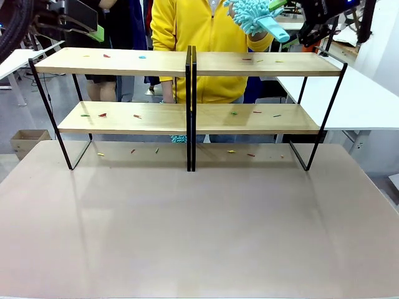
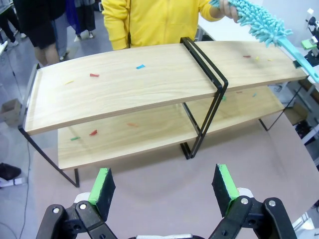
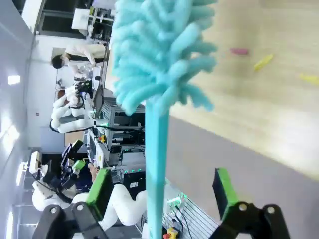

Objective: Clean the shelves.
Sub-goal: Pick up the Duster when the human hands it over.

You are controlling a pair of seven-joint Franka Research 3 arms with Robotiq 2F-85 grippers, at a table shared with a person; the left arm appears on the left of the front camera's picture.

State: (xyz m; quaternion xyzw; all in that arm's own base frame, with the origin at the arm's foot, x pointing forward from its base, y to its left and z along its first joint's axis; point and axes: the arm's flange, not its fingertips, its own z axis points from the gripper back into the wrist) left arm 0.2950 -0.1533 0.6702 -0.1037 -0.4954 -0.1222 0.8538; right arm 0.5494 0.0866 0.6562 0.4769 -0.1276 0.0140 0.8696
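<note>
1. Front view: two racks of shelves (image 1: pixel 124 62) were seen standing side by side across the far part of the table (image 1: pixel 199 224), each with two light-wood boards, one above the other, and their black end frames meeting at the centre.
2. Three small coloured scraps (image 1: pixel 106 55) were counted on the upper board of the left rack. More were scattered on the lower boards and on the table beneath, too small for a sure count.
3. One teal duster (image 1: pixel 252 14) was held at its fluffy end by one hand (image 2: pixel 227 7) of the one person (image 1: pixel 187 25) in a yellow top behind the racks, above the upper board of the right rack.
4. The left gripper (image 2: pixel 163 181) was seen with its jaws wide apart and nothing between them, raised before the racks.
5. The right gripper (image 3: pixel 162 186) was likewise spread wide. The duster's handle passed between its two green pads (image 3: pixel 101 191), and no contact could be made out.
</note>
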